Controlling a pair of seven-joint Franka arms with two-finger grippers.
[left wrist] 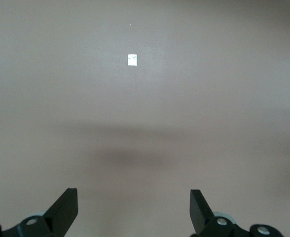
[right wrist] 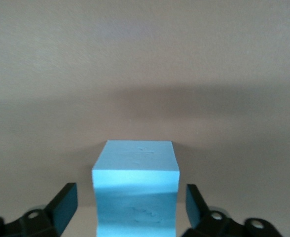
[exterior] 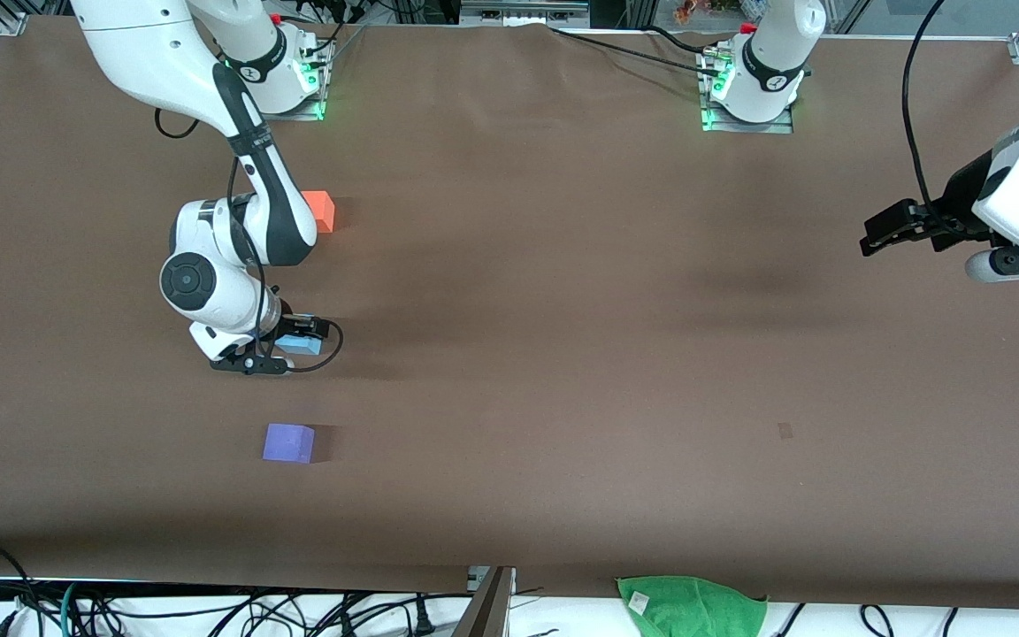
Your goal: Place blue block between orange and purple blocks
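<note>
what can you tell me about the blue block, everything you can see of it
The blue block is a small light sky-blue cube, matte, with plain faces bearing faint scuffs. It sits upright on the brown table, between the orange block, farther from the front camera, and the purple block, nearer. The right gripper straddles it, fingers open with gaps on both sides, so nothing grips it.

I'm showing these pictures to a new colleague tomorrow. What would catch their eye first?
Probably the right pincer down at the table with the blue block between its open fingers, not gripped. The orange block lies farther from the front camera, the purple block nearer, all toward the right arm's end. The left pincer waits open over the table at the left arm's end.
</note>
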